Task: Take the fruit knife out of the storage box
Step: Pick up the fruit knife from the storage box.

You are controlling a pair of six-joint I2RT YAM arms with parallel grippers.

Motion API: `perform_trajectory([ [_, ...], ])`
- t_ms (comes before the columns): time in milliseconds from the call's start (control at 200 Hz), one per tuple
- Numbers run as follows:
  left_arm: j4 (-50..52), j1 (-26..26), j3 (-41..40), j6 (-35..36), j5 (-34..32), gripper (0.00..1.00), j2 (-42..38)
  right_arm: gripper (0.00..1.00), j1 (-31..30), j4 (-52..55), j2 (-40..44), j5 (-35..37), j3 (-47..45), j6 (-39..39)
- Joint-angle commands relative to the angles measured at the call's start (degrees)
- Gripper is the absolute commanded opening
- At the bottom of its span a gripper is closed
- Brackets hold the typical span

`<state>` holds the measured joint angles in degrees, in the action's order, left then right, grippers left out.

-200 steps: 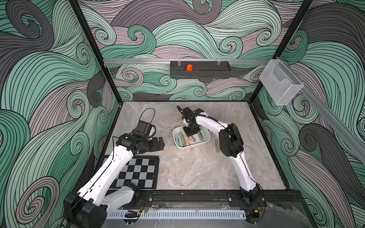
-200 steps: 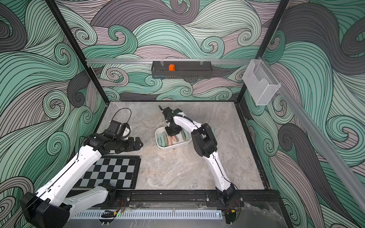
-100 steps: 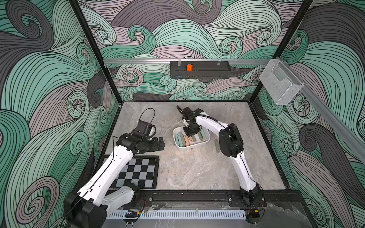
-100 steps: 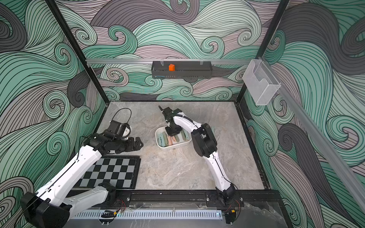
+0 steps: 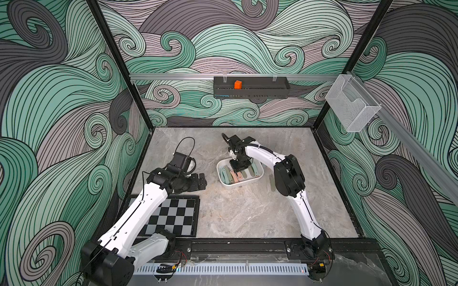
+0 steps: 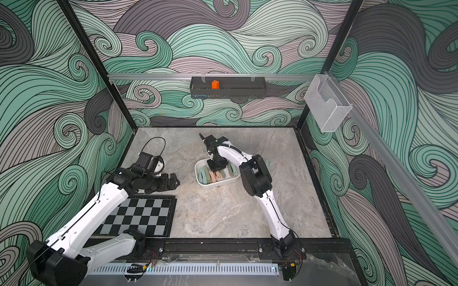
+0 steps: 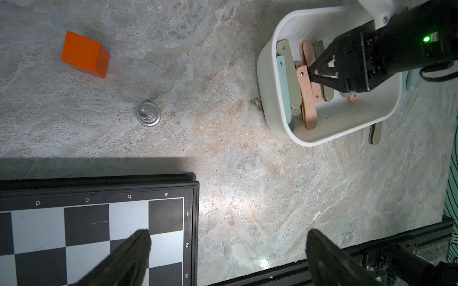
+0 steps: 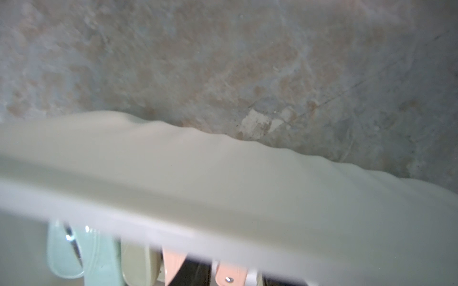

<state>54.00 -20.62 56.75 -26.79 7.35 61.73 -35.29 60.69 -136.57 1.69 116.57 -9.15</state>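
Inside the storage box [image 7: 319, 142], a pink fruit knife [image 7: 307, 106] is being reached by the right gripper [image 7: 311, 71], grip unclear; removal pending; left gripper [image 7: 228, 234] spread.

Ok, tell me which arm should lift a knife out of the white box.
Right. The right hand is down inside the box, in among the knives. The left hand hangs open near the chessboard, apart from the box.
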Motion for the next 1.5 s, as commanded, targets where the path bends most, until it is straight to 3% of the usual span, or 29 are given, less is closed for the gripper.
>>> perform_trajectory([
  [0, 0.09, 0.43, 0.29, 0.14, 0.73, 0.99, -0.11, 0.32, -0.31, 2.66, -3.00, 5.63, -0.73, 1.03],
  [285, -0.34, 0.42, 0.20, 0.20, 1.08, 0.99, 0.61, 0.32, -0.38, 3.22, -4.26, 6.47, -0.77, 1.59],
  [635, -1.76, 0.43, 1.08, 0.65, 2.26, 0.99, 2.03, 0.09, -0.22, 3.30, -3.38, 4.64, 0.75, 1.43],
  [1241, -4.31, 0.22, 6.20, 0.30, 6.00, 0.99, 6.44, 0.12, 2.57, 4.00, 7.18, 3.05, -0.28, -0.64],
  [1496, -5.26, -3.48, 10.46, 0.42, 4.26, 0.99, 10.35, 0.12, 6.27, 3.97, 13.92, 2.54, -3.61, -1.86],
])
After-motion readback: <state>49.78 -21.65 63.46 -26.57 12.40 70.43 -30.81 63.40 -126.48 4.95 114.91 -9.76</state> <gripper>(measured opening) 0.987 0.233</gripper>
